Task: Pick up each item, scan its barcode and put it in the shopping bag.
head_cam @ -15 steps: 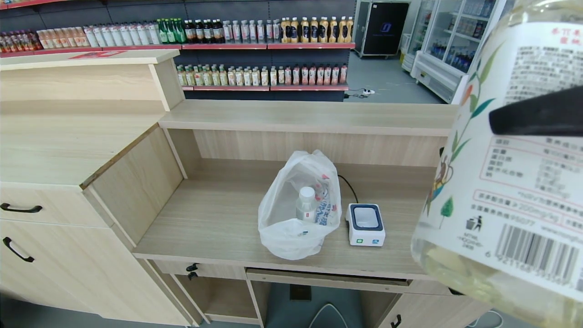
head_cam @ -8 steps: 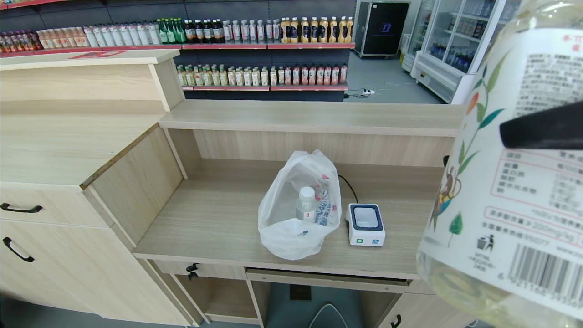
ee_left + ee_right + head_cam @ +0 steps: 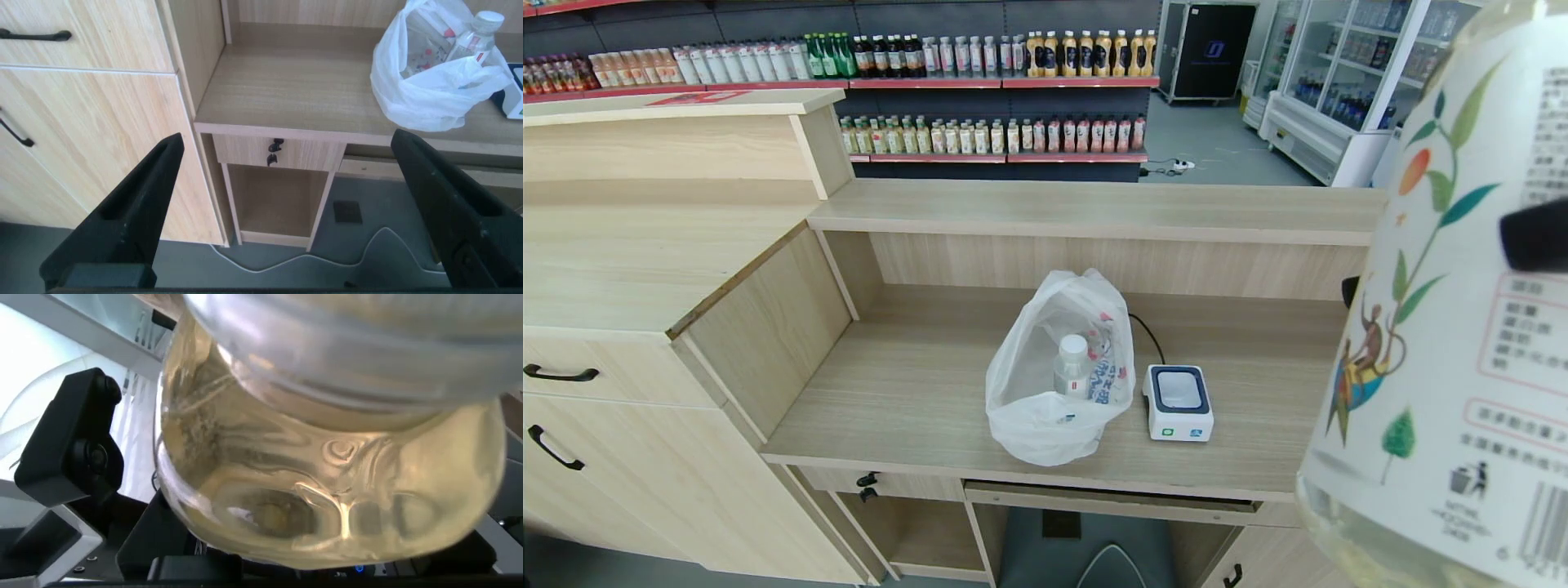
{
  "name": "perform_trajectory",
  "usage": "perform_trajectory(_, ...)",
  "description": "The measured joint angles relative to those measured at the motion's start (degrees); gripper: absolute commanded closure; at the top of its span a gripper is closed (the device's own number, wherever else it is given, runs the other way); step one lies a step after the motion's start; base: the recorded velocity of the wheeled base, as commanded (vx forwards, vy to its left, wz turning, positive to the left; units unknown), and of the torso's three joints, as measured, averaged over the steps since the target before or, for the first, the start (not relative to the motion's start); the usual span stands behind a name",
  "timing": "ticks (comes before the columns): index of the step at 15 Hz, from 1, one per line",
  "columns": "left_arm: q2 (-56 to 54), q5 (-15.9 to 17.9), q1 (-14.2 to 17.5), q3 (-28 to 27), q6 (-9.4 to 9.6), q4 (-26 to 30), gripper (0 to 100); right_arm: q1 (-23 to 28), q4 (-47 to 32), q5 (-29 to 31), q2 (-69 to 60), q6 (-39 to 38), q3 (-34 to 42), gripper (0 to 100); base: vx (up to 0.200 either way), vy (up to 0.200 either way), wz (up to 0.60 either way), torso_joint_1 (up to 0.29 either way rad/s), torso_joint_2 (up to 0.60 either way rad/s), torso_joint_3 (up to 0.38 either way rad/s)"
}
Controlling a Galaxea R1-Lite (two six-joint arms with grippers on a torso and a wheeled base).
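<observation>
A large clear bottle [image 3: 1445,343] of pale yellow drink, with a white illustrated label and a barcode, hangs close to the head camera at the right. My right gripper [image 3: 315,486] is shut on it; one black finger [image 3: 1534,238] crosses the label. The white plastic shopping bag [image 3: 1049,384] stands open on the counter with a small white-capped bottle [image 3: 1072,363] inside. The white barcode scanner [image 3: 1178,402] sits just right of the bag. My left gripper [image 3: 286,220] hangs open and holds nothing, well above counter height in front of the counter's left end, with the bag [image 3: 433,73] farther off.
The wooden checkout counter [image 3: 907,400] has a raised back ledge and a taller cabinet [image 3: 645,245] with drawer handles on the left. A black cable runs from the scanner to the back wall. Drink shelves and fridges stand behind.
The held bottle has slid to the right in the head view, uncovering more of the counter's right end. The bag, the scanner and the left arm have stayed put.
</observation>
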State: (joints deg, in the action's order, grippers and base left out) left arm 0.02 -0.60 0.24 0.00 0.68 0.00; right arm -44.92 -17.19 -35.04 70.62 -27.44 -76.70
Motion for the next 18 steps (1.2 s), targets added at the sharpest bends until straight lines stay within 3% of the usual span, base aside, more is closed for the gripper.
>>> perform_trajectory(18, 0.00, 0.02, -0.02, 0.00, 0.00, 0.00, 0, 0.41, -0.21, 0.35, -2.73, 2.54, 2.21, 100, 0.000, 0.000, 0.00, 0.000, 0.00, 0.000)
